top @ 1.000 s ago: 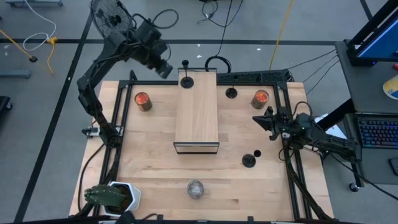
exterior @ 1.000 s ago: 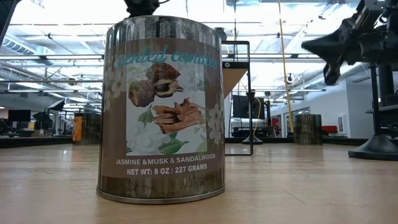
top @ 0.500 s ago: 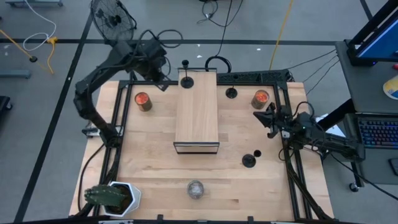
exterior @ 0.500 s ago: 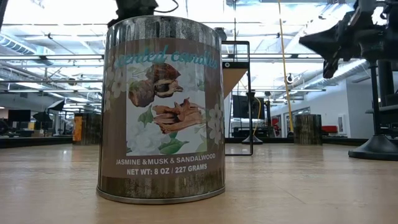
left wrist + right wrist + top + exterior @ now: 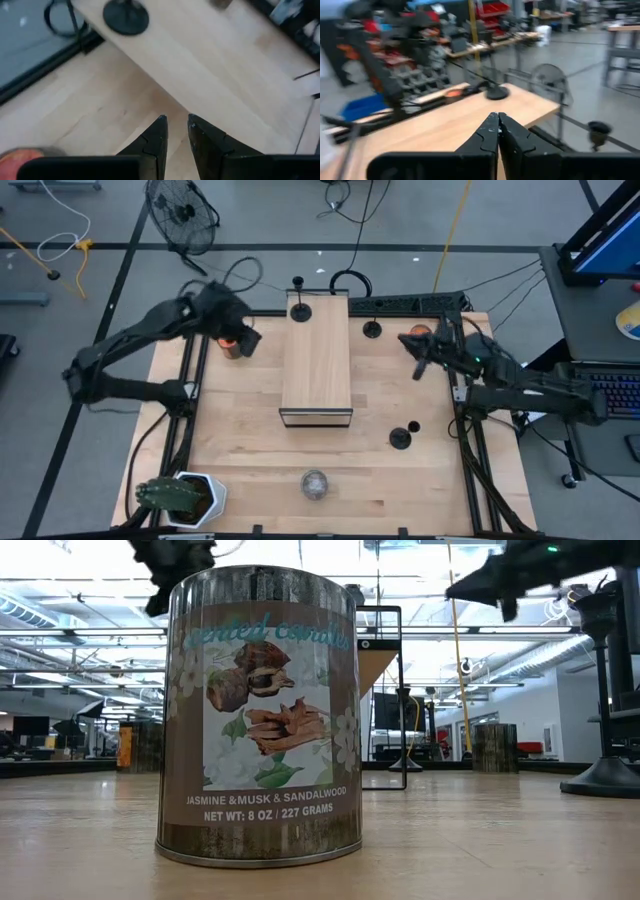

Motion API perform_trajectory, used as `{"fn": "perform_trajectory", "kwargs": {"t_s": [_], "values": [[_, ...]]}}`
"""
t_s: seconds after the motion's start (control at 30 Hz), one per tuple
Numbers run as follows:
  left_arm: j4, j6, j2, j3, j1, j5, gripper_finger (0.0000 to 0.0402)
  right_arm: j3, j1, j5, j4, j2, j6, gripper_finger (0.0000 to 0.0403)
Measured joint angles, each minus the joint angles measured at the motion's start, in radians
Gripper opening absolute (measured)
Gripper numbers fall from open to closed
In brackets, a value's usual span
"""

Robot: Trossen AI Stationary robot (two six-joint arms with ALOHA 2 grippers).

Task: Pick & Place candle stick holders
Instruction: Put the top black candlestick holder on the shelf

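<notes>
Three matte black disc-based candle stick holders: one atop smooth pale wooden block, two on planked bench. Left gripper narrowly parted; right gripper pressed together, empty.

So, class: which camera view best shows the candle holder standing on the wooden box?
The left wrist view: the holder shows large, though blurred and cut off above the base. The high view shows it small but whole. The right wrist view is blurred, and the low view hides it.
</notes>
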Motion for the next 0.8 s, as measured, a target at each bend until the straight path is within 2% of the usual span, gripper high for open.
{"fn": "perform_trajectory", "kwargs": {"t_s": [0.13,0.33,0.47,0.6,0.8], "values": [[0.135,-0.016,-0.156,-0.154,0.002,-0.004,0.0081,0.154,-0.047,0.001,-0.071,0.134,-0.023,0.0],[0.345,-0.079,-0.352,-0.331,-0.04,0.002,0.0081,0.387,-0.148,0.001,-0.338,0.335,0.092,0.0],[0.488,-0.086,-0.439,-0.431,-0.067,-0.007,0.0081,0.527,-0.209,-0.001,-0.477,0.465,0.101,0.0],[0.51,-0.115,-0.491,-0.495,-0.068,-0.009,0.0081,0.641,-0.29,-0.007,-0.567,0.571,0.165,0.0],[0.513,-0.126,-0.533,-0.57,-0.073,-0.004,0.0081,0.744,-0.379,-0.083,-0.689,0.704,0.219,0.0]]}}
